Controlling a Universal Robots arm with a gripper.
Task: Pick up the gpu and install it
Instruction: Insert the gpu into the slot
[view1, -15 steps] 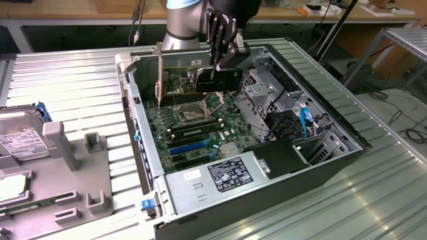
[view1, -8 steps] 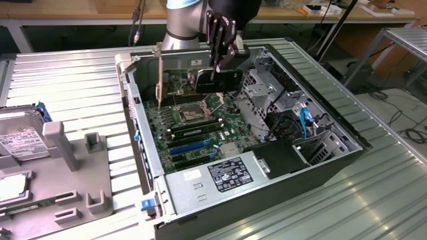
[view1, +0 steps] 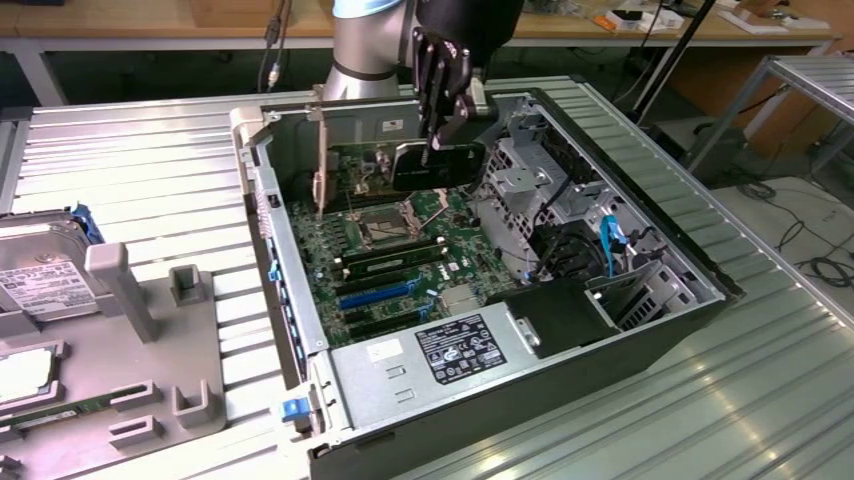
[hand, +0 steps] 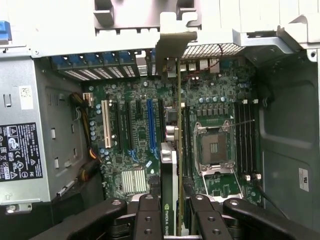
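now | claw (view1: 438, 135) pinching gpu (view1: 420, 165) by its top edge | card upright over motherboard (view1: 387, 250), bracket toward case rear, lining up with slot

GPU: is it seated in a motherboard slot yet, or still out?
Out: the gpu hangs edge-down in the gripper, above the motherboard inside the case.

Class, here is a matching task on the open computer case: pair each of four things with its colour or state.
Things:
1. gpu
2. long slot
3. CPU socket
4. power supply

States:
A. blue
B. empty, no chip in it
C. bears a black label
D. held on edge in the gripper above the motherboard

Pairs: 1-D, 2-A, 3-B, 4-C
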